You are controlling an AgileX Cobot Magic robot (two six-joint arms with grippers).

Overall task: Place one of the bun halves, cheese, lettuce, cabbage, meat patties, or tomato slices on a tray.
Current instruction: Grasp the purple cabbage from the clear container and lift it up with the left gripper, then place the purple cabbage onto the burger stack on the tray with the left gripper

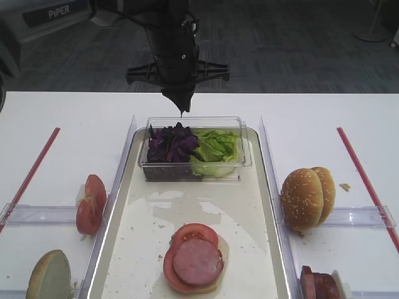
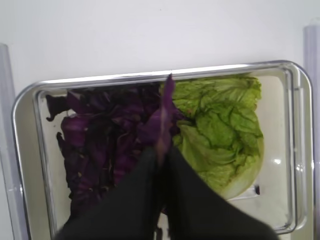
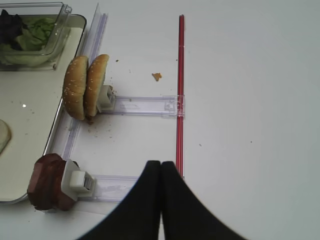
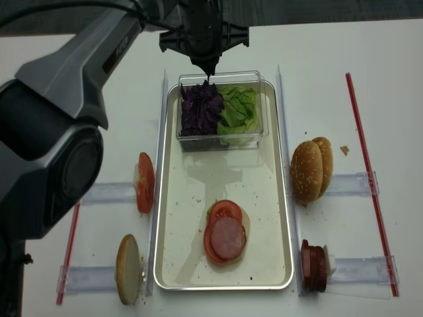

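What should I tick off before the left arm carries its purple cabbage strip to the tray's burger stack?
1. Left gripper shut on the cabbage strip: ok.
2. Strip lifted clear of the clear tub: cannot tell; in the left wrist view it hangs over the purple heap.
3. Landing spot in view: ok; the meat patty lies on tomato slices on the tray.
4. Path along the tray floor unobstructed: ok.
5. Right gripper out of the way: ok; part open, over the table beside the red strip.
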